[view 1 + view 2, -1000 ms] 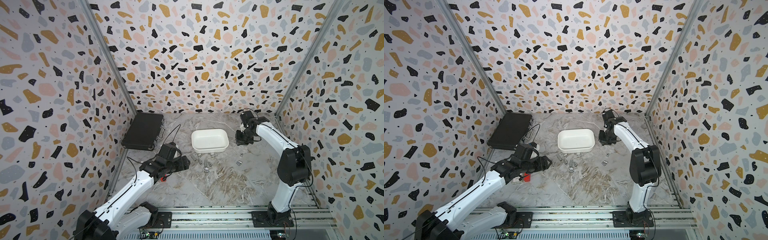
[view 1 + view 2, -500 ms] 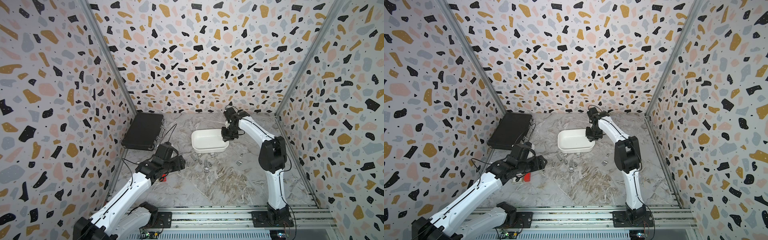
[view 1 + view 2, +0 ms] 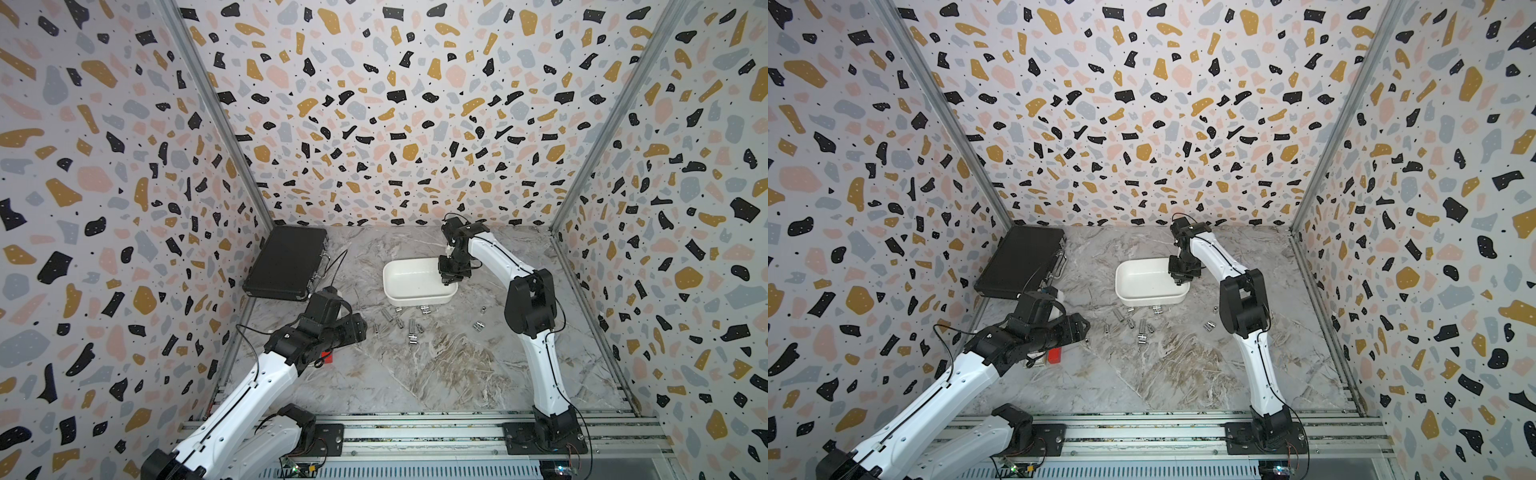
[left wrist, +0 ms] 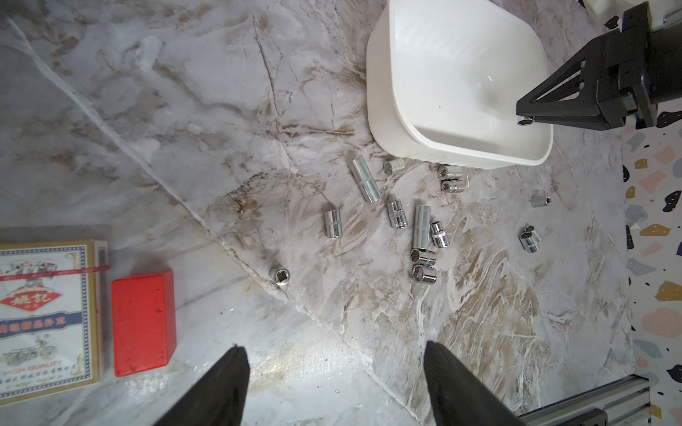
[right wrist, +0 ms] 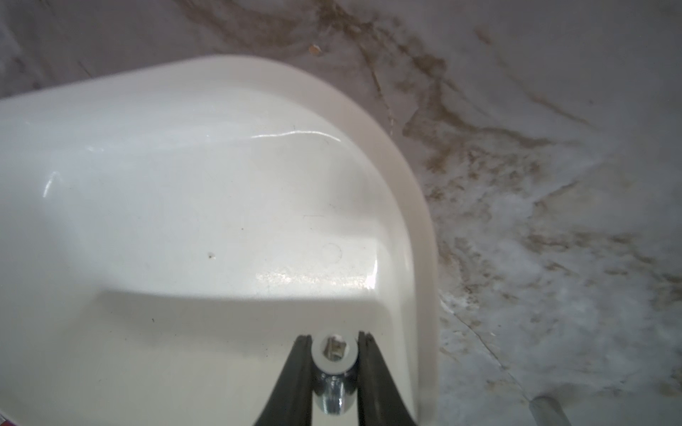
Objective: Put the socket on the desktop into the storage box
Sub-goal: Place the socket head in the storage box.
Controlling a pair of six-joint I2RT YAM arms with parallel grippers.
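While the right gripper (image 5: 334, 341) clamps a small shiny socket (image 5: 334, 352) between its narrow tips, it hangs over the inside of the white storage box (image 5: 406, 177), near one rounded corner and clear of the box floor. The held socket points end-on at the wrist camera, showing its square hole.

In both top views the box sits toward the back edge of the grey marble-patterned counter (image 3: 436, 374), about midway between its left and right edges, and the right gripper is above the box's right end. No other socket shows inside the box.

More than a dozen loose sockets (image 4: 420, 228) lie scattered on the counter just in front of the box, short and long ones, most on their sides.

The left gripper (image 4: 334, 348) hovers above the counter nearer the left edge, its jaws spread wide and holding nothing. A red block (image 4: 142, 321) and a pack of playing cards (image 4: 48, 317) lie side by side close to it. A closed black case (image 3: 286, 266) rests in the back left corner.
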